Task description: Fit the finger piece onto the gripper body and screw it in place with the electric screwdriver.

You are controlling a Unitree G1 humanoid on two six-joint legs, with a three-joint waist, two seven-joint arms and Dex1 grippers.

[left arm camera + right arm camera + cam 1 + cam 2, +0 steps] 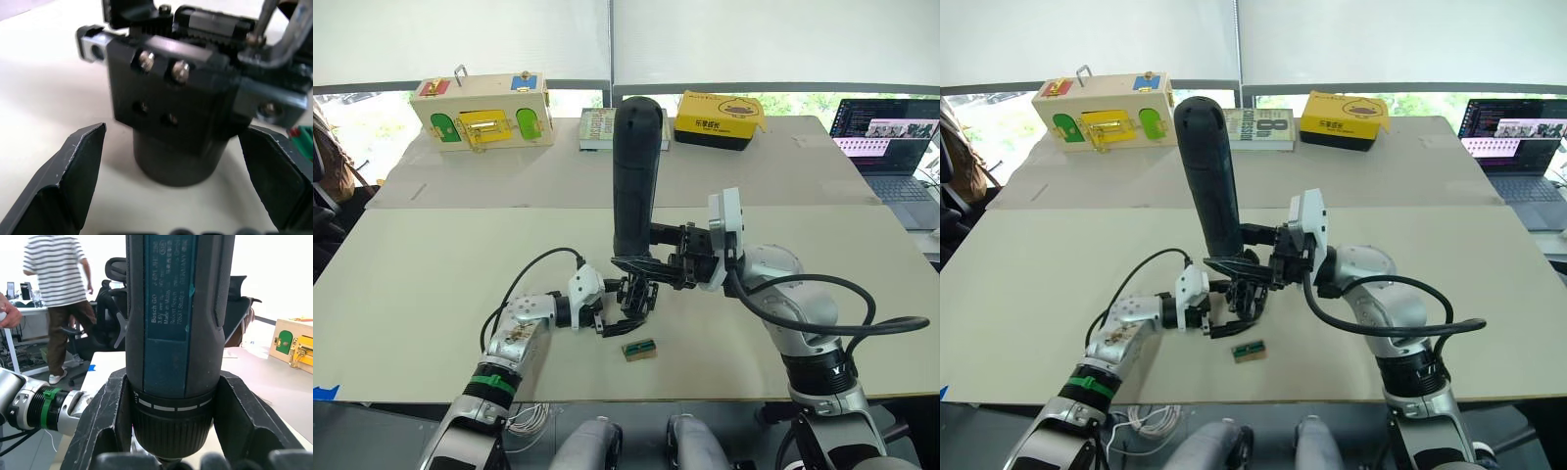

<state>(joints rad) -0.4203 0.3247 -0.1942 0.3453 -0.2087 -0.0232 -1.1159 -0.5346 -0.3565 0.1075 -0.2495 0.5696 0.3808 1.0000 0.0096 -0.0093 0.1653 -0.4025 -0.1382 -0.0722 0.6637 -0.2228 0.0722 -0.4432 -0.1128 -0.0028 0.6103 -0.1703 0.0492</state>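
Right fingers (105, 421) clamp electric screwdriver (178, 333), left fingers (78, 171) wide

The electric screwdriver (178, 323) has a matt black, rubbery-looking shell with a smooth teal label panel. The gripper body (181, 112) looks like matt black plastic, studded with shiny metal screws. The left tool (183, 191) has dull black fingers (73, 171) with faintly scuffed edges. The counter (431, 284) is smooth, matt beige.

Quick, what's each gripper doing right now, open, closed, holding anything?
Left gripper: open, fingers either side of the chunky black gripper body.
Right gripper: closed on the thick black electric screwdriver.
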